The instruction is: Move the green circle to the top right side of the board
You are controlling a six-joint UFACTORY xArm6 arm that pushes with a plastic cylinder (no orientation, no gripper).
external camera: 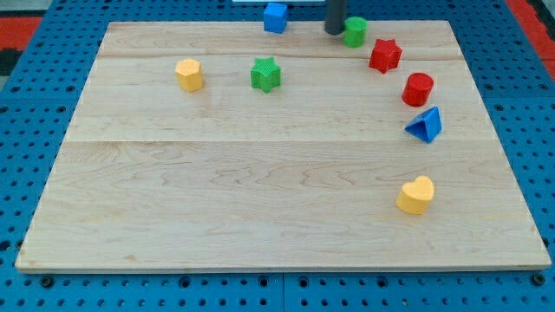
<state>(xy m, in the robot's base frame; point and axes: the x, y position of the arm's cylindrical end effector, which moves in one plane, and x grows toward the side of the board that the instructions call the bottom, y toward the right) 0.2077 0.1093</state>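
Observation:
The green circle [355, 31] stands near the board's top edge, right of centre. My tip [334, 31] is at its left side, touching or almost touching it. The dark rod rises out of the view's top. A red star [384, 55] lies just below and right of the green circle.
A blue cube [275, 16] sits at the top edge, left of my tip. A green star [266, 74] and a yellow hexagon [189, 74] lie in the upper left half. A red cylinder [417, 88], a blue triangle [425, 126] and a yellow heart [415, 195] line the right side.

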